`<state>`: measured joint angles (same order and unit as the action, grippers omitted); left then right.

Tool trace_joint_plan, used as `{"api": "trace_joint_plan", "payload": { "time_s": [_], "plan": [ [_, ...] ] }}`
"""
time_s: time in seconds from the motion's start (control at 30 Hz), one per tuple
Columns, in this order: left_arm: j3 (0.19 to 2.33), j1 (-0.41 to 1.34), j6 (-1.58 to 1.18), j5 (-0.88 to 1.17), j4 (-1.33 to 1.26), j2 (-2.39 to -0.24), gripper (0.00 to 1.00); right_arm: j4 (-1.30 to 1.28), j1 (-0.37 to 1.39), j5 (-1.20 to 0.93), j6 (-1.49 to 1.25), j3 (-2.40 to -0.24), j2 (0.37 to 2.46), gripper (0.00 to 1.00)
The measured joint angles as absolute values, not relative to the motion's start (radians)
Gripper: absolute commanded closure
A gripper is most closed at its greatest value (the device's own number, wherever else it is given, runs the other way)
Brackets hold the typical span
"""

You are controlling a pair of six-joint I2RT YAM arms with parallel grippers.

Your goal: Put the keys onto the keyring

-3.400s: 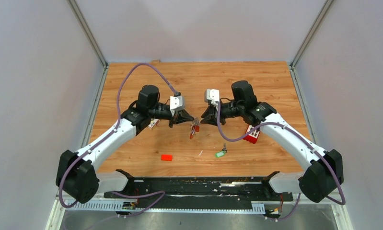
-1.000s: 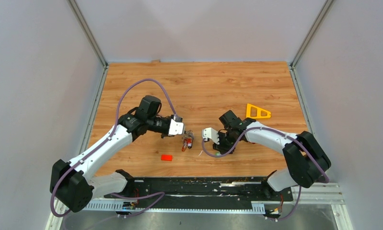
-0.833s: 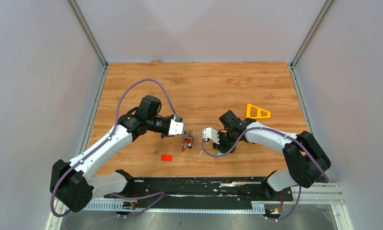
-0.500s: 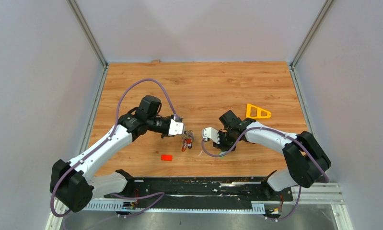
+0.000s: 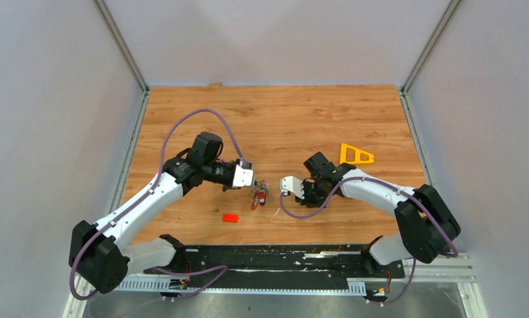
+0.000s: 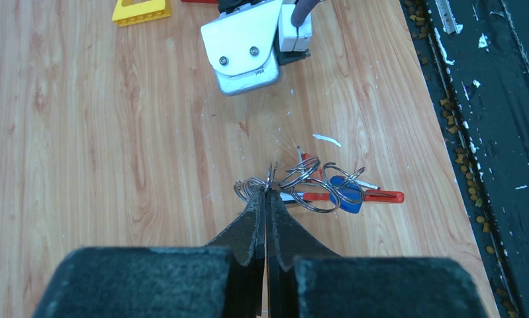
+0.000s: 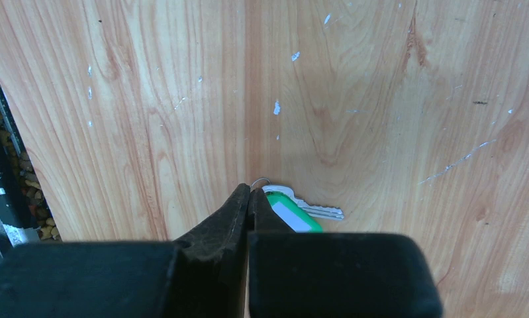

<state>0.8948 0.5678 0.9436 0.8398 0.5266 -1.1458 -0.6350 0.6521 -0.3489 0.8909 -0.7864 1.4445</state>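
Note:
The keyring (image 6: 328, 192) is a bunch of metal rings with a red strap and a blue tag, hanging above the wooden table; it also shows in the top view (image 5: 257, 197). My left gripper (image 6: 267, 190) is shut on one of its metal rings at the bunch's left end, well above the table (image 5: 253, 190). A key with a green tag (image 7: 294, 211) lies against the right finger of my right gripper (image 7: 249, 191). That gripper is shut on the key's small wire ring, close above the table. In the top view the right gripper (image 5: 306, 201) hides the key.
A small red block (image 5: 230, 217) lies near the front, left of the keyring. A yellow triangle frame (image 5: 356, 155) lies behind the right arm. The right wrist's white camera mount (image 6: 248, 40) sits just beyond the keyring. The black front rail (image 5: 275, 255) borders the table.
Since 3.4 s ago both arms have come down, the right one onto the green key. Over the last second the right wrist shifted slightly right; the left arm and keyring stayed still.

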Motion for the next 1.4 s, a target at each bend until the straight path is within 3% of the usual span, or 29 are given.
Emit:
{"api": "trace_joint_plan", "payload": {
  "time_s": [0.13, 0.33, 0.47, 1.4],
  "plan": [
    [0.895, 0.568, 0.944, 0.841, 0.527, -1.146, 1.0, -0.647, 0.652, -0.349, 0.9, -0.788, 1.43, 0.99],
    [0.895, 0.568, 0.944, 0.845, 0.527, -1.146, 1.0, -0.654, 0.647, -0.348, 0.914, -0.794, 1.419, 0.71],
    [0.895, 0.568, 0.944, 0.848, 0.527, -1.146, 1.0, -0.662, 0.645, -0.349, 0.927, -0.794, 1.409, 0.62],
    [0.895, 0.568, 0.943, 0.855, 0.527, -1.146, 1.0, -0.59, 0.654, -0.312, 0.945, -0.743, 1.427, 0.63]
  ]
}}
